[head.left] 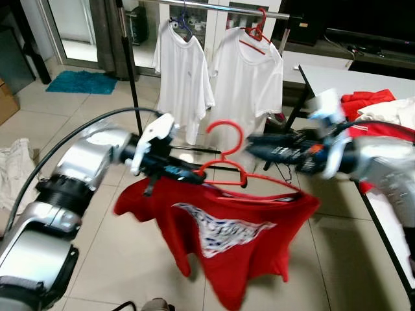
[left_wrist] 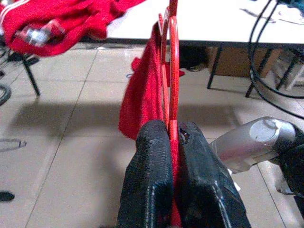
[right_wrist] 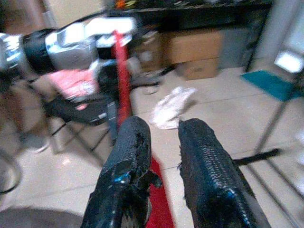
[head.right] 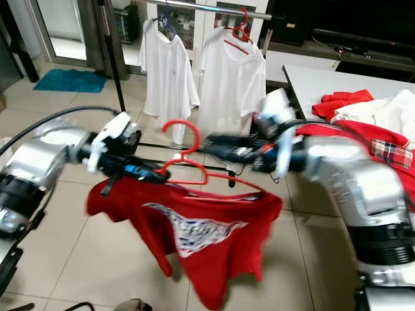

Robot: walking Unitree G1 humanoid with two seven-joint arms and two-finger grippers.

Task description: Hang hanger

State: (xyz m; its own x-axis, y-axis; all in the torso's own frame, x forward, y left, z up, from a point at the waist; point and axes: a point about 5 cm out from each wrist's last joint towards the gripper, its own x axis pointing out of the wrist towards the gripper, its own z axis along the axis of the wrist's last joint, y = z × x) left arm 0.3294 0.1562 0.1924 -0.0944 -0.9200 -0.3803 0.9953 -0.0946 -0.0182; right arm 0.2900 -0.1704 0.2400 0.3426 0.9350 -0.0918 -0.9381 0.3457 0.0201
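The left gripper (head.left: 194, 173) is pinching the left shoulder of the red hanger (head.left: 227, 165), its fingers (left_wrist: 159, 161) clamped tight on the plastic. A red T-shirt (head.left: 224, 233) is draping from the hanger over the tiled floor (head.left: 104, 253). The right gripper (head.left: 254, 148) is hovering just right of the hook, its fingers parted and holding nothing. Farther off, the clothes rail (head.left: 214, 6) is carrying two white T-shirts (head.left: 241, 78). To do this well, keep the hook upright and lift it clear above the rail before lowering it.
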